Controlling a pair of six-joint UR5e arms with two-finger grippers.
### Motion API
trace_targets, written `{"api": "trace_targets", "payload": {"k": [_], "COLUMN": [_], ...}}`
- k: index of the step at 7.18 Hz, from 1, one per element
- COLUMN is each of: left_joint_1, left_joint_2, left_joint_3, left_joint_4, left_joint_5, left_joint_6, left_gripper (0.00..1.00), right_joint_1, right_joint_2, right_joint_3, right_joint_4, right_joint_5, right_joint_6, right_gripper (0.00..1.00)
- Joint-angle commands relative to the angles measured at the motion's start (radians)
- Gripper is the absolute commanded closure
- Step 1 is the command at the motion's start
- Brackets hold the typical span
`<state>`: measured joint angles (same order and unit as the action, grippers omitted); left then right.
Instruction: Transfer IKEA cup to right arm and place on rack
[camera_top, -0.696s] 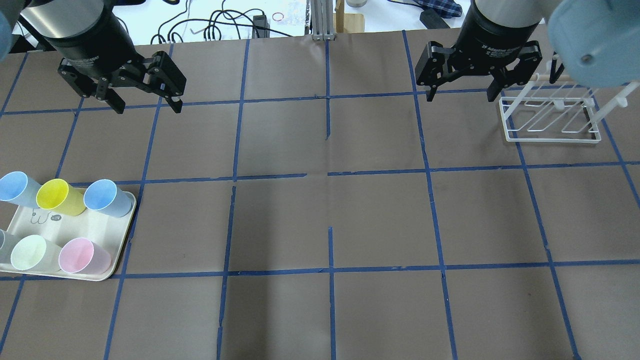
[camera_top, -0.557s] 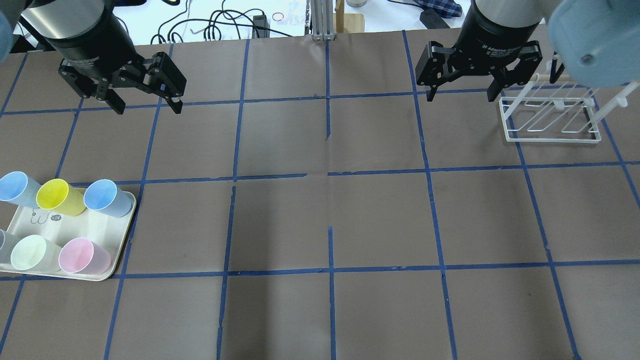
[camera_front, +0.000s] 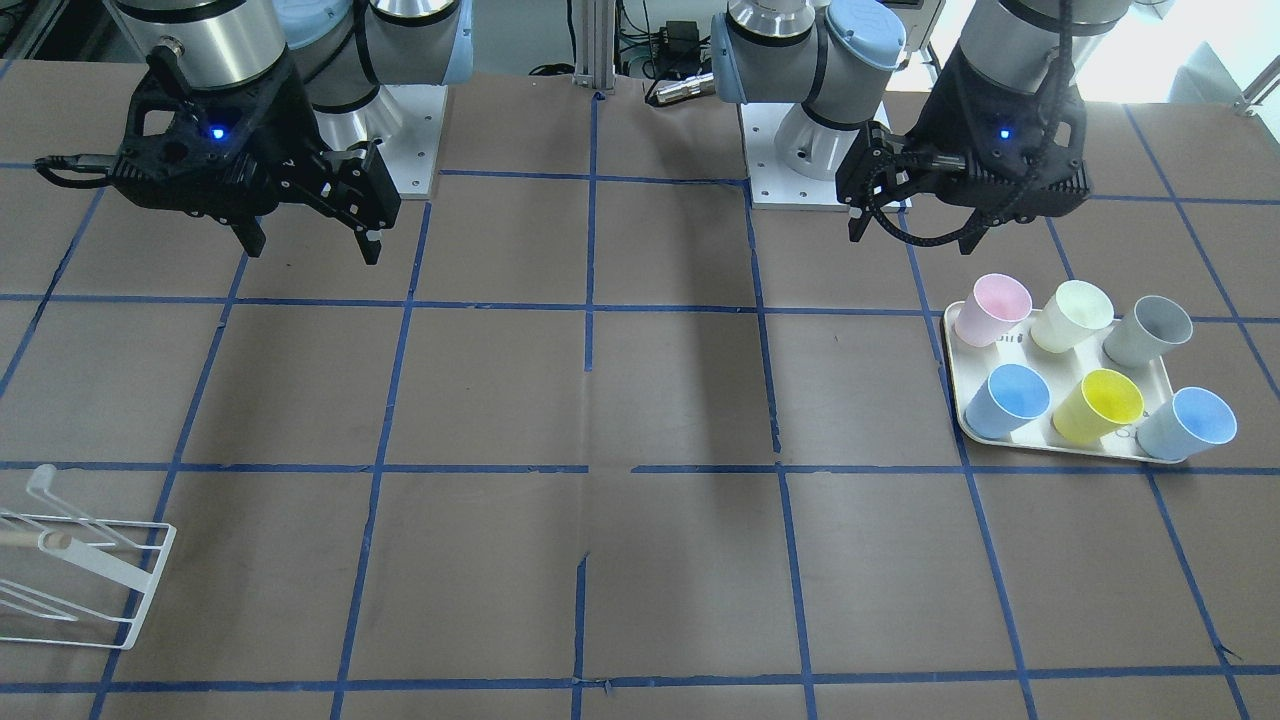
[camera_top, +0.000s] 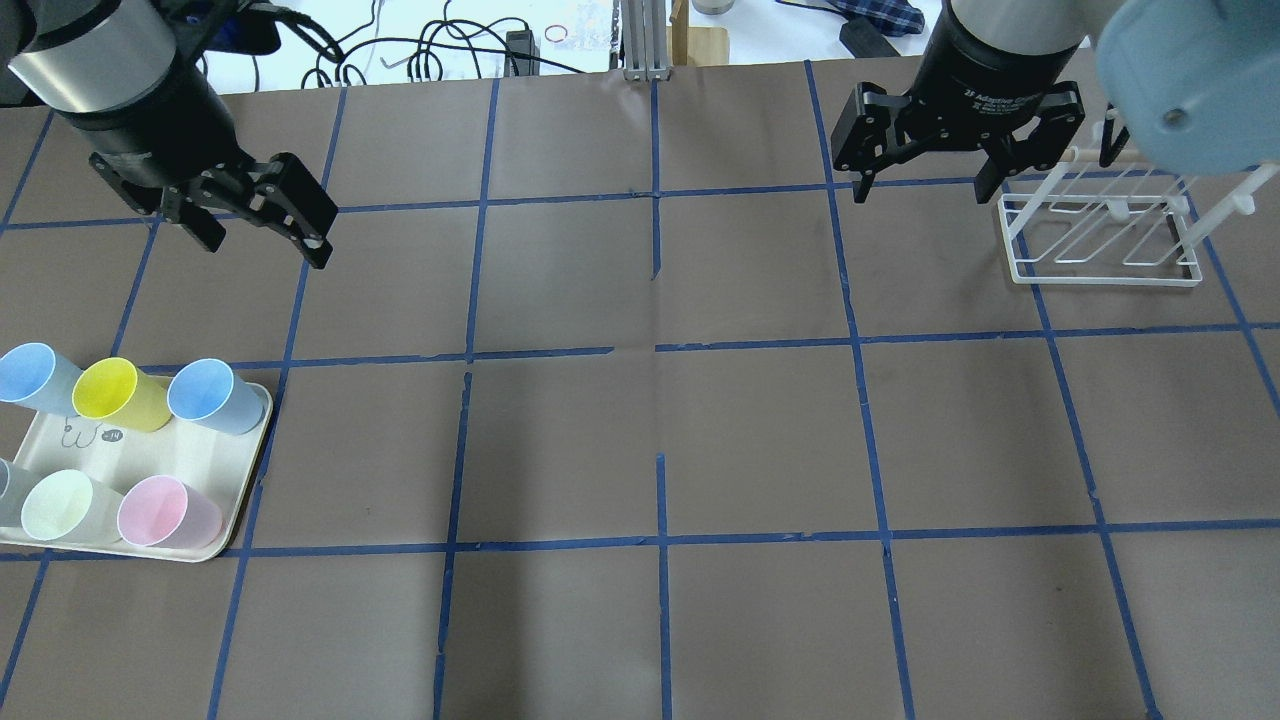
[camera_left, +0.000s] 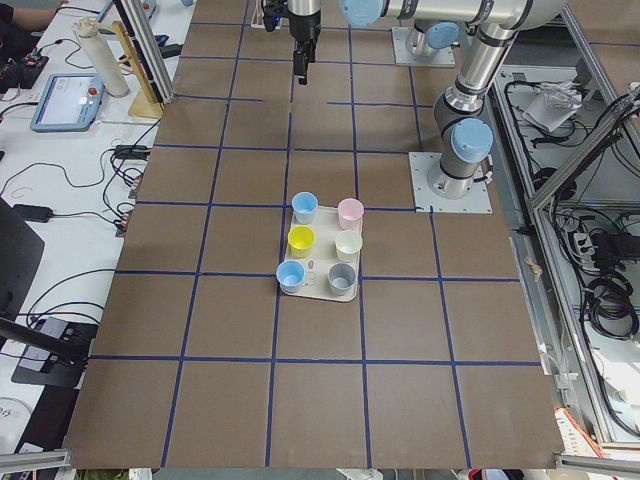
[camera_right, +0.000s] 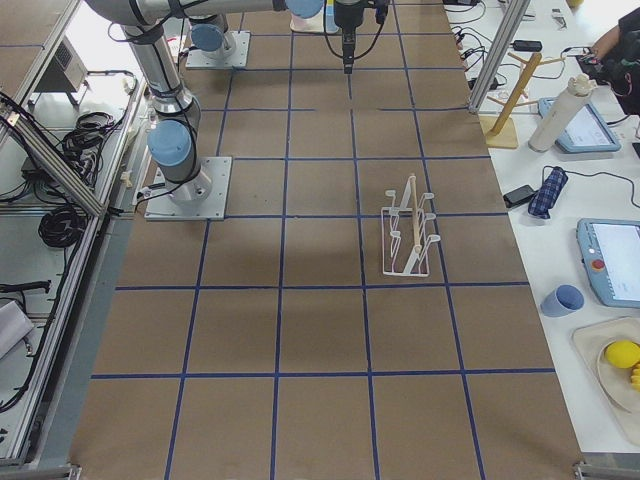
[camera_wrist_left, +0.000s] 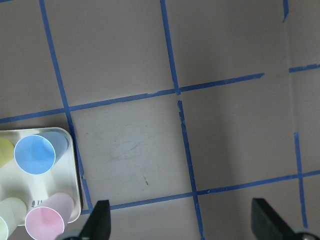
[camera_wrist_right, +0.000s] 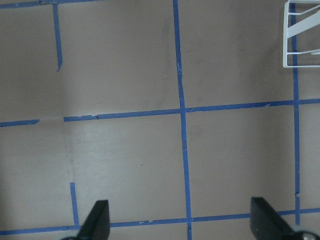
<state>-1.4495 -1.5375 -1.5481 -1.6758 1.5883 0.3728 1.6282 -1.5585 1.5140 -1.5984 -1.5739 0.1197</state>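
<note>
IKEA cup (camera_top: 160, 510): pale pink, upright with its mouth up, on the tray (camera_top: 180, 455). It is the end cup of the row nearest the robot, on the side toward the table's middle. Nothing grips it.
Tray: cream, on the robot's left side of the table (camera_top: 760, 430), holding 6 cups in 2 rows of 3.
Row with the pink cup: a cream-white cup (camera_front: 1072, 315) just beside it, then a grey cup (camera_front: 1150, 330).
Other row: 2 blue cups (camera_front: 1008, 400) with a yellow cup (camera_front: 1098, 405) between them.
Left gripper (camera_top: 268, 253): jaws spread wide, nothing between them, hanging above bare table, apart from the tray. In its wrist view the pink cup sits at the lower left corner, outside the fingers.
Right gripper (camera_top: 922, 197): jaws also wide apart and empty, above the table on the robot's right. One corner of the rack shows at the top right edge of its wrist view.
Rack (camera_top: 1100, 282): white wire frame with slanted prongs and a wooden rod, standing empty on the table's right side, well apart from the tray.
Table: brown surface with a grid of blue tape.
</note>
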Motion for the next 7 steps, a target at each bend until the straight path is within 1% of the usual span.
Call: {"api": "trace_targets", "payload": {"k": [1, 2, 3, 4, 5, 6, 7], "left_joint_1": [0.149, 0.24, 0.345, 0.457, 0.534, 0.587, 0.619], "left_joint_2": [0.022, 0.028, 0.027, 0.022, 0.013, 0.001, -0.009], "left_joint_3": [-0.071, -0.107, -0.165, -0.272, -0.396, -0.496, -0.574], "left_joint_4": [0.002, 0.007, 0.045, 0.176, 0.359, 0.507, 0.621], "left_joint_5": [0.004, 0.001, -0.002, -0.005, -0.005, -0.005, -0.008], "left_joint_6": [0.262, 0.381, 0.476, 0.588, 0.752, 0.876, 0.94], "left_gripper": [0.0, 0.0, 0.0, 0.0, 0.0, 0.0, 0.0], "right_joint_1": [0.001, -0.001, 0.001, 0.001, -0.001, -0.001, -0.001], "right_joint_2": [0.0, 0.0, 0.0, 0.0, 0.0, 0.0, 0.0], "right_joint_3": [0.0, 0.0, 0.0, 0.0, 0.0, 0.0, 0.0], "right_joint_4": [0.0, 0.0, 0.0, 0.0, 0.0, 0.0, 0.0], "right_joint_5": [0.0, 0.0, 0.0, 0.0, 0.0, 0.0, 0.0], "right_joint_6": [0.0, 0.0, 0.0, 0.0, 0.0, 0.0, 0.0], "right_gripper": [0.0, 0.0, 0.0, 0.0, 0.0, 0.0, 0.0]}}
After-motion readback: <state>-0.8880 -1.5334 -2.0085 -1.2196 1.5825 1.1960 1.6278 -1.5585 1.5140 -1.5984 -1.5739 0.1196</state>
